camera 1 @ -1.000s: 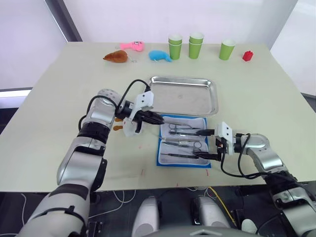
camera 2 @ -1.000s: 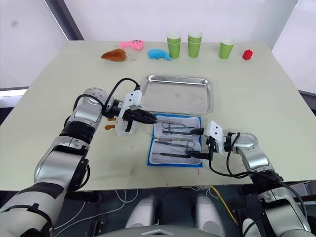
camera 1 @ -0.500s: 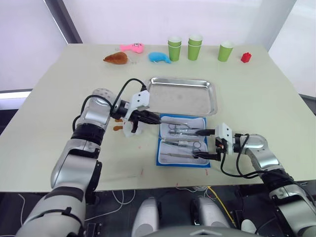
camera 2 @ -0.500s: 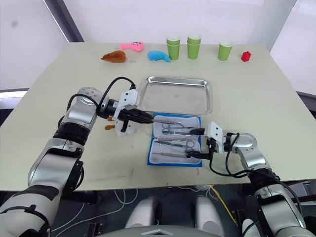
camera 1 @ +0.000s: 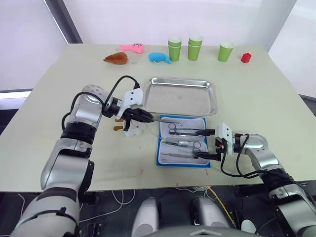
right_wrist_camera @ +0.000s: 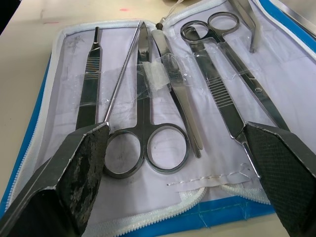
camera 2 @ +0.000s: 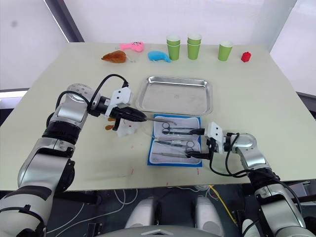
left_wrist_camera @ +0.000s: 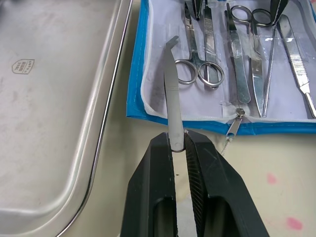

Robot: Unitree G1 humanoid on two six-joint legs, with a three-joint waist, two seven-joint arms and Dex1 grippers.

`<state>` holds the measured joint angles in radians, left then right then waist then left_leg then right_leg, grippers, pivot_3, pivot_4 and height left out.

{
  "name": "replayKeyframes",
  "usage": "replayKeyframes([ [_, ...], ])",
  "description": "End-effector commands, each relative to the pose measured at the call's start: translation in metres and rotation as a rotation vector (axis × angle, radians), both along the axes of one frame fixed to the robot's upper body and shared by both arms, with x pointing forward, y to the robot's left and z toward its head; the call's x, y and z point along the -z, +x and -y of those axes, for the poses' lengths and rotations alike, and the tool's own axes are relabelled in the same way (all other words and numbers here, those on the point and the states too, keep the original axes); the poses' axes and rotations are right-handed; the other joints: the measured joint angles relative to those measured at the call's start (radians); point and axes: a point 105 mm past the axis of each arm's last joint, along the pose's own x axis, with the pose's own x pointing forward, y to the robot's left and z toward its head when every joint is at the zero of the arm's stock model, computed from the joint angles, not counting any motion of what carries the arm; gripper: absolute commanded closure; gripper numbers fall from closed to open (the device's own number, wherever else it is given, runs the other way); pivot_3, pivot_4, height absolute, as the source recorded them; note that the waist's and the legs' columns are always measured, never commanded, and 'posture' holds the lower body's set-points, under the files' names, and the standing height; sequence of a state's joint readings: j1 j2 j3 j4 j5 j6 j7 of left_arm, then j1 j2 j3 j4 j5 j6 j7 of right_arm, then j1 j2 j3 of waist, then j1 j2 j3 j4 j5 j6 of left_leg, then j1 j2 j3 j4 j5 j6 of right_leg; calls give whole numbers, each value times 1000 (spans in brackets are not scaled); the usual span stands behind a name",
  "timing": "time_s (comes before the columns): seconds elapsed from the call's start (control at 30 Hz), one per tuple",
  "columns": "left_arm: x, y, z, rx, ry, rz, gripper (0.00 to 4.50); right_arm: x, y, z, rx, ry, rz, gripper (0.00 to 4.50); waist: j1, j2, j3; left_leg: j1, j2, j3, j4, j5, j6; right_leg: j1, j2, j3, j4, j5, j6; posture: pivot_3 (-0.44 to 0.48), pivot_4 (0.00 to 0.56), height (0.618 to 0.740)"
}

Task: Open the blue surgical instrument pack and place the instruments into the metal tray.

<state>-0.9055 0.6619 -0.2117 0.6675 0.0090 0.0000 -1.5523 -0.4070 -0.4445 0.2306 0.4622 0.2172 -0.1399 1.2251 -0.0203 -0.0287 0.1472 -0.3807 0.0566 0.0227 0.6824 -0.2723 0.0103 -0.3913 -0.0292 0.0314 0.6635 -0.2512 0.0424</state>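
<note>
The blue surgical instrument pack (camera 1: pixel 182 141) lies open in front of the metal tray (camera 1: pixel 183 95), pale lining up. Several instruments (right_wrist_camera: pixel 148 94), scissors, forceps and slim handles, lie in it under clear straps. My left gripper (camera 1: pixel 149 117) hovers off the pack's far left corner, near the tray's front rim, shut on a flat steel instrument (left_wrist_camera: pixel 170 91) with a bent tip that points over the pack. My right gripper (camera 1: pixel 197 144) stands open at the pack's right edge, its fingers spread wide and low over the instruments, holding nothing.
Green cups (camera 1: pixel 195 46), a red block (camera 1: pixel 246 57), a blue whale toy (camera 1: pixel 159 57), a pink toy (camera 1: pixel 132 47) and a brown toy (camera 1: pixel 116 58) line the far edge. A small white item (camera 1: pixel 132 130) lies under my left gripper.
My left gripper has drawn back to the left and away from the pack with the flat instrument in it. The right arm has stayed put.
</note>
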Motion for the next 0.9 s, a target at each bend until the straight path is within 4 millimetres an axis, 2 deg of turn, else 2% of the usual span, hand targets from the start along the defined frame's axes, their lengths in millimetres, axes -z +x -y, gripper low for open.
replayKeyframes([
  [0.03,-18,-5,-2,42,18,28,4470,61,-24,17,36,-152,-205,0,0,0,0,0,0,0,0,0,0,0,0,0,0,0,0,0,150,739],
  [0.43,-25,-11,-9,30,30,17,4470,67,-26,15,21,-137,-187,0,-1,-5,-4,1,1,0,-1,0,0,0,0,1,0,0,-1,0,150,739],
  [0.73,-45,-17,-19,11,13,21,4470,69,-26,17,28,-146,-193,0,-3,-5,-5,2,1,1,-1,0,0,0,1,2,0,0,-1,0,150,739],
  [0.83,-55,-7,-19,-60,-94,42,4470,69,-26,17,32,-148,-196,0,-1,-5,-5,2,1,1,-2,0,0,0,1,2,0,0,0,0,150,739],
  [0.9,-53,6,-16,-149,-144,68,4470,70,-26,17,33,-149,-197,0,0,-5,-6,2,1,1,-2,0,0,0,1,2,0,-1,1,0,150,739],
])
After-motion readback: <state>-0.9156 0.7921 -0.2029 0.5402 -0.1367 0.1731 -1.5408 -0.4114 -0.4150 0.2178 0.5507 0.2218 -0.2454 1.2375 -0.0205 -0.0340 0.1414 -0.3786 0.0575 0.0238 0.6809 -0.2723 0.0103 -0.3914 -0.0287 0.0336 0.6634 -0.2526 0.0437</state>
